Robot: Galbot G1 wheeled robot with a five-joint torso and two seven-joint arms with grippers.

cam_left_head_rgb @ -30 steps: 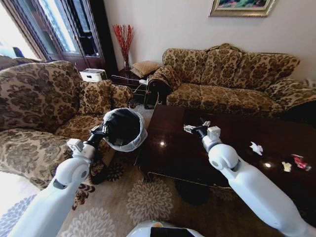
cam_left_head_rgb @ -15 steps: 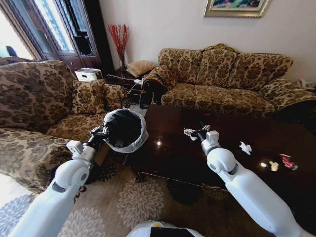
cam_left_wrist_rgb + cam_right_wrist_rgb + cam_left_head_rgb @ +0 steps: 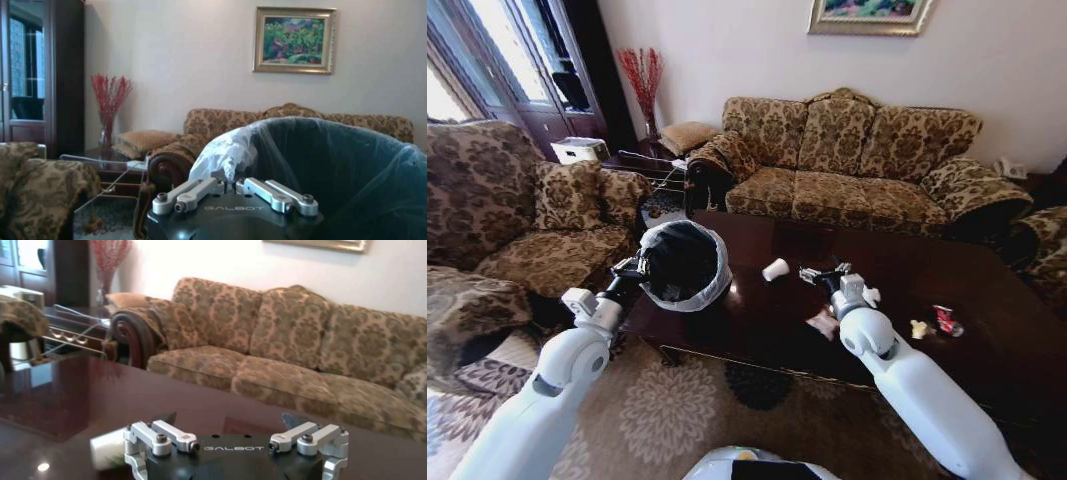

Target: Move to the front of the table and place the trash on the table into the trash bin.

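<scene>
Two pincers — left (image 3: 634, 267) holds trash bin (image 3: 685, 265).

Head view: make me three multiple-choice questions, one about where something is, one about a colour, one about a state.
1. Where is the white paper cup?
A. On the table
B. Inside the trash bin
C. In the right gripper

2. What colour is the trash bin's bag liner?
A. Blue
B. White
C. Red

3. How do the right gripper's jaws stand?
A. Shut on the paper cup
B. Shut on the bin's rim
C. Open and empty

Answers:
1. A: the cup sits on the dark glossy top, just left of the right gripper.
2. B: the liner is white over the black bin, which the left gripper holds.
3. C: the right wrist view shows the jaws spread wide with nothing between them.
</scene>
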